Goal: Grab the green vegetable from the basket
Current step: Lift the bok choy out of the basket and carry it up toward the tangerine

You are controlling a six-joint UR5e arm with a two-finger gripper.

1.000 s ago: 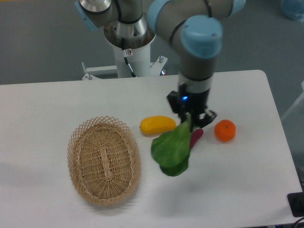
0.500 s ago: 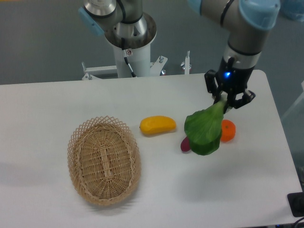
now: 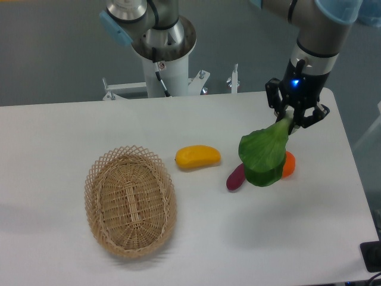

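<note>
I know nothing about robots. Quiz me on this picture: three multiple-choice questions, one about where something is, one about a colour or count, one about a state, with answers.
1. Where is the green vegetable?
A. in the basket
B. hanging from the pincer
C. flat on the table

2. What colour is the small item just left of the vegetable?
A. purple
B. blue
C. white

3. What does the basket hold?
A. the yellow fruit
B. the orange
C. nothing

Answers:
1 B, its pale stem is clamped in the pincer and the leaves dangle.
2 A, it is dark purple.
3 C, only bare wicker shows inside.
</note>
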